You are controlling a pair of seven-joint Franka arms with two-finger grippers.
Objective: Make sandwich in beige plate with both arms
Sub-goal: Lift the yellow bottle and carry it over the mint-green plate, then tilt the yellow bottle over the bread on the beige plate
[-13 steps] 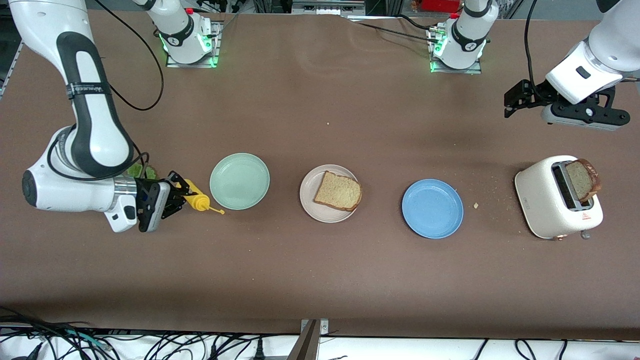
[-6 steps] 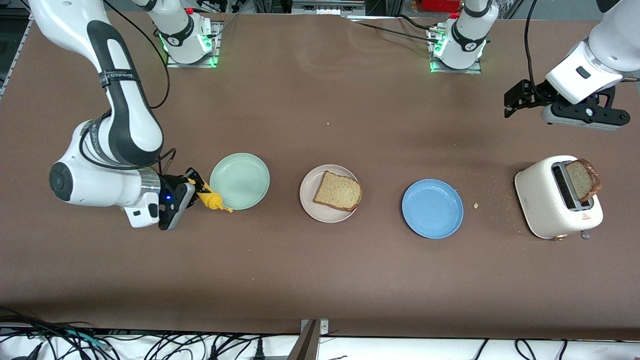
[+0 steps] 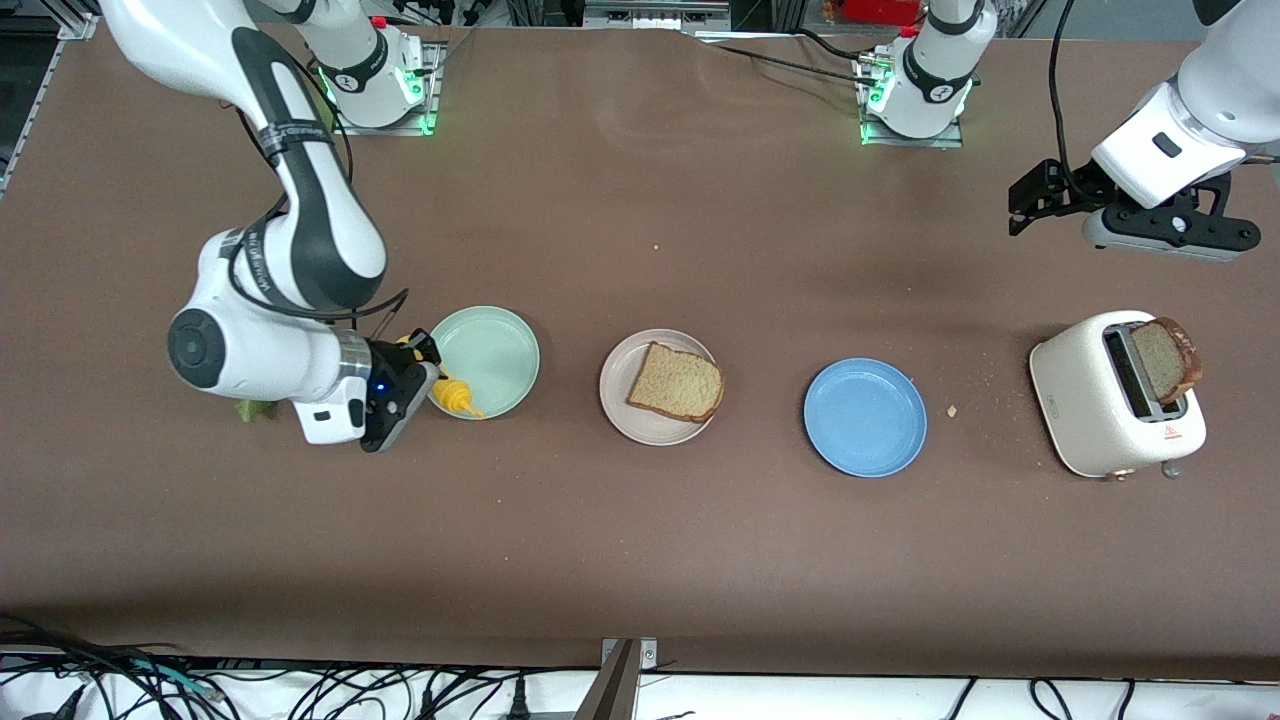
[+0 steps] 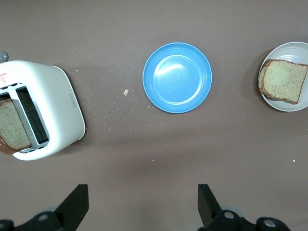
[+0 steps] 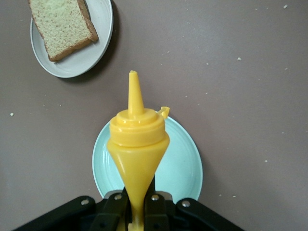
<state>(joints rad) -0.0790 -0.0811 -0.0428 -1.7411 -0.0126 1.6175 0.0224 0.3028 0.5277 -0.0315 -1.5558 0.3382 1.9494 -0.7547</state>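
Right now my right gripper (image 3: 432, 372) is clamped on a yellow squeeze bottle (image 3: 455, 393), carried over the pale green plate (image 3: 496, 352). My left gripper (image 3: 1040, 195), jaws wide and empty, waits above the table near the toaster (image 3: 1095, 400). One bread slice (image 3: 677, 381) lies on the beige plate (image 3: 618, 398); I judge bread light, soft and crumbly, best pinched gently at its crust.

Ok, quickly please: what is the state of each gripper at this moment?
Left gripper: open, holding nothing, up over the table near the toaster.
Right gripper: shut on the yellow squeeze bottle, over the pale green plate.
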